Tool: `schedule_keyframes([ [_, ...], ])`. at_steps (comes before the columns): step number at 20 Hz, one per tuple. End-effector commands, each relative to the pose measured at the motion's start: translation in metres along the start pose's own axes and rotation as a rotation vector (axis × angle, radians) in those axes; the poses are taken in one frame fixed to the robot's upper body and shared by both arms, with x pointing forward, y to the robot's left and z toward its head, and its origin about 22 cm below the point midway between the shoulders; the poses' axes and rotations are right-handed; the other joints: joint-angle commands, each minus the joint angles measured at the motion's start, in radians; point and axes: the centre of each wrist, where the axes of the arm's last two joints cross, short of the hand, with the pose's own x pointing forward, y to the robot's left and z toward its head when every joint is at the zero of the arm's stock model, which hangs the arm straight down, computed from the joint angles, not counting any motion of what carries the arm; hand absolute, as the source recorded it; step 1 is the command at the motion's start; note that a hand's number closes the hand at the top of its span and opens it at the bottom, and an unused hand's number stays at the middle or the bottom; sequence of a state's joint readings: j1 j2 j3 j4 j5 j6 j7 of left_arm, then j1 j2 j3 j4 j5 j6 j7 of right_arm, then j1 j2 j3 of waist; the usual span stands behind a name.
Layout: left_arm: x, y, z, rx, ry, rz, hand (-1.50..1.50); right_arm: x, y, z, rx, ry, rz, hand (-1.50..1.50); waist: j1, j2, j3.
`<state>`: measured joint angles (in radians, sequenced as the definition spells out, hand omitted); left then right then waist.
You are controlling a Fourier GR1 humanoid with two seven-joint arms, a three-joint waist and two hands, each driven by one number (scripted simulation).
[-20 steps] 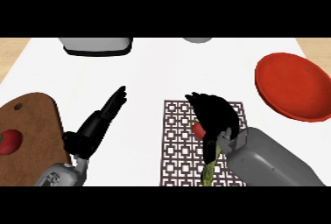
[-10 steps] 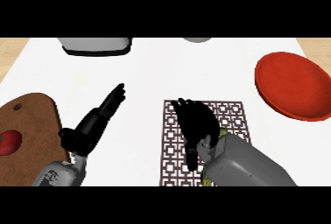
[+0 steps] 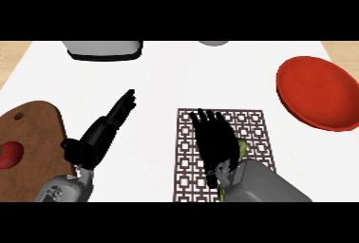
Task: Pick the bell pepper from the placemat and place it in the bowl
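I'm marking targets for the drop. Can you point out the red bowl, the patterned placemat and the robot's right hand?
Round red bowl (image 3: 316,92): head view, inner surface.
Brown lattice-patterned placemat (image 3: 249,126): head view, bare upper-right part.
Black right robot hand (image 3: 214,140): head view, back of hand.

Bare worktop lies open between the mat and the red bowl. The board with its tomato fills the left edge; grey vessels line the far edge.

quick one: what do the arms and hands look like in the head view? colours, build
Both forearms are smooth light-grey shells, rounded and bulky. The left hand and right hand are matte black, with slender segmented fingers. The left wrist shows a lighter grey, mechanical-looking joint section near the lower edge. No cables, markings or sleeves are visible.
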<state>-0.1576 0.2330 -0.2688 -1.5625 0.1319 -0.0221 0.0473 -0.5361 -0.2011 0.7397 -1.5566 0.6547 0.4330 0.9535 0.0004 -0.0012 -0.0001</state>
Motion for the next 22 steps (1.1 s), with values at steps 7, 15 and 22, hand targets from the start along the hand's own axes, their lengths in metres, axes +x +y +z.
schedule_keyframes([
  [7, 0.015, 0.007, 0.009, -0.005, -0.017, 0.000, 0.00, -0.018, 0.018, -0.008, -0.121, 0.117, 0.064, -1.50, 0.002, 0.000, 0.000],
  [15, -0.003, -0.006, 0.018, -0.008, 0.004, -0.004, 0.00, -0.023, 0.019, -0.034, -0.051, 0.148, 0.049, -1.50, 0.004, 0.001, 0.000],
  [22, -0.005, 0.001, 0.009, -0.007, -0.019, -0.016, 0.00, -0.035, 0.040, -0.043, -0.052, 0.135, 0.024, -1.50, 0.002, 0.001, 0.000],
])
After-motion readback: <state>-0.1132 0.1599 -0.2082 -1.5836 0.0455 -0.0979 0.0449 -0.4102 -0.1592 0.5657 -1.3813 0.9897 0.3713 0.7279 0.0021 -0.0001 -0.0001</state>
